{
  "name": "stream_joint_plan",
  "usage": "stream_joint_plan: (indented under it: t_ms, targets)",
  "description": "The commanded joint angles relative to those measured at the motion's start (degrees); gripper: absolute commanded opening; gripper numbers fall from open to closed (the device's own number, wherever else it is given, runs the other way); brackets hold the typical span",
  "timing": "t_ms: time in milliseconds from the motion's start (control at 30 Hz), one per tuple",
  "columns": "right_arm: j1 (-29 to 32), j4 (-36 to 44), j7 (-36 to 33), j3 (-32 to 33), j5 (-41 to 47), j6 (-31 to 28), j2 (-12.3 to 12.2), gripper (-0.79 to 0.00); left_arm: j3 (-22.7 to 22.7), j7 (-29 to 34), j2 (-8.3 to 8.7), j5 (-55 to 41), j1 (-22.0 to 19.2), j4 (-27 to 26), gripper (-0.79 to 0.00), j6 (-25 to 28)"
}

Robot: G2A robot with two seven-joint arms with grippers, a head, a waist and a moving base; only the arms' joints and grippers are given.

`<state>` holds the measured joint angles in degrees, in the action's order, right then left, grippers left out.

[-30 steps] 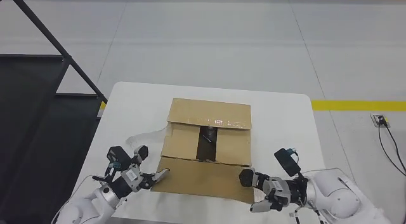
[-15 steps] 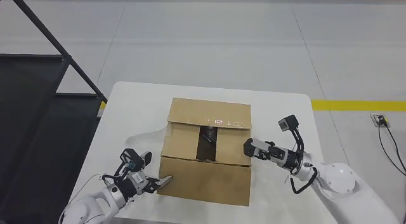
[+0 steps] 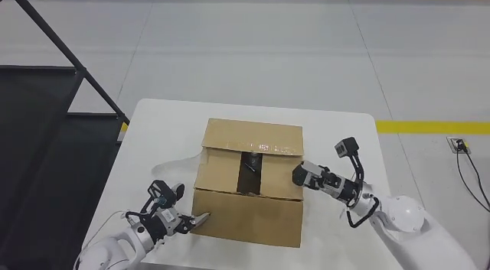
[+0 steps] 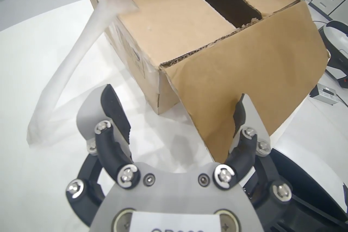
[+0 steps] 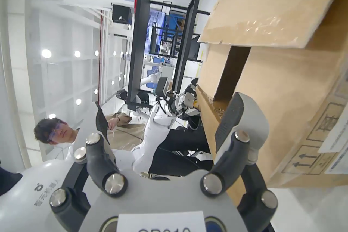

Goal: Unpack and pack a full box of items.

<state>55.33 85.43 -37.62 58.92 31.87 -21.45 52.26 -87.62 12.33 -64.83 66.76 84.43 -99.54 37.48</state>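
A white table [image 3: 153, 140] stands beside a black mesh panel [image 3: 31, 155], near a yellow floor line [image 3: 429, 126].

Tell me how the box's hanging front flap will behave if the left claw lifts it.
The front flap is corrugated board, so it should hold flat yet swing about its fold on the box. It looks thin, so the open left claw likely lifts it easily. Its ragged edges suggest it may tear if pinched hard.

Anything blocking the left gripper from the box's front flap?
Nothing visible. The open left gripper sits right at the hanging front flap of the box. The loose white strip trails from the box's side onto the table, clear of it.
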Motion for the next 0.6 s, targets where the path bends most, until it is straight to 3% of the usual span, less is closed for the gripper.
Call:
stream_joint_plan:
  t_ms: [0, 200, 367, 567]
  targets:
    - [-0.83, -0.23, 2.22, -1.09, -1.61, 1.24, 0.55, 0.000, 0.30, -0.48, 0.05, 0.80, 0.03, -0.25, 0.000, -0.21]
    - [-3.99, -1.63, 5.44, -3.29, -4.50, 8.33, 1.96, 0.000, 0.76, -1.66, 0.18, 1.13, 0.23, 0.01, 0.000, -0.40]
    - [-5.11, -2.47, 7.13, -4.00, -4.62, 8.09, 3.00, 0.000, 1.11, -1.94, 0.30, 1.31, 0.33, 0.09, 0.000, -0.49]
    - [-6.67, -2.85, 14.52, -5.36, -6.54, 7.47, 4.71, 0.000, 1.81, -2.43, 0.45, 2.20, 0.62, -0.10, 0.000, -0.40]
